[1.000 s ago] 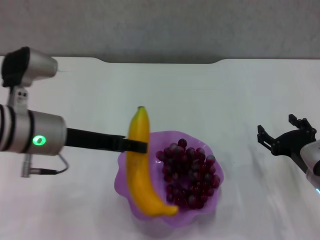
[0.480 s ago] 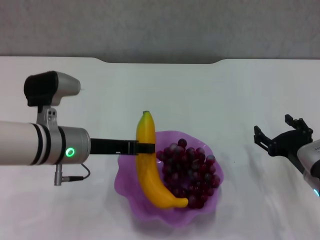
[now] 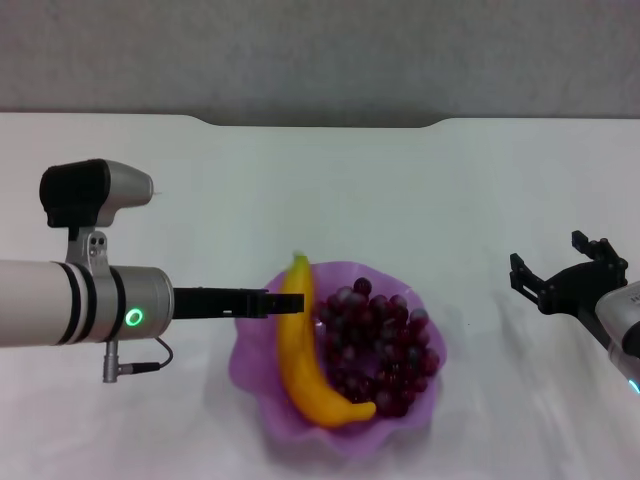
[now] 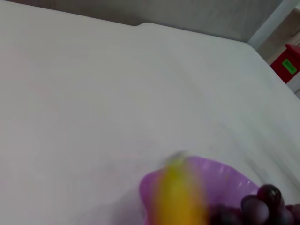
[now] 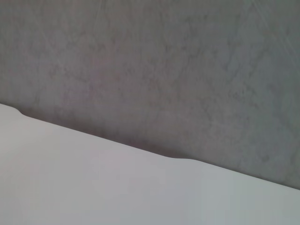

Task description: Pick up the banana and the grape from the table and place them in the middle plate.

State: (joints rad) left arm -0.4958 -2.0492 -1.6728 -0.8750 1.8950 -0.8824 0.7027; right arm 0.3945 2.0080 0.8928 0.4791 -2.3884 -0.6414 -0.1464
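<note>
I see the banana (image 3: 305, 350) lengthwise in the middle plate (image 3: 262, 405), tip pointing away, beside the grape (image 3: 378, 345), left gripper (image 3: 280, 301) fingers apart at its tip, right gripper (image 3: 565, 275) spread wide.

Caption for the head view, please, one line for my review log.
Left gripper at the banana, which lies beside the grapes in the purple plate; right gripper open, apart.

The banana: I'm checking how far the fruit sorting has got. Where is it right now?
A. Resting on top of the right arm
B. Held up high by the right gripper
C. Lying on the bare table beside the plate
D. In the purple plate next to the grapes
D. The banana lies in the purple plate alongside the grapes, with the left gripper at its upper end.
</note>
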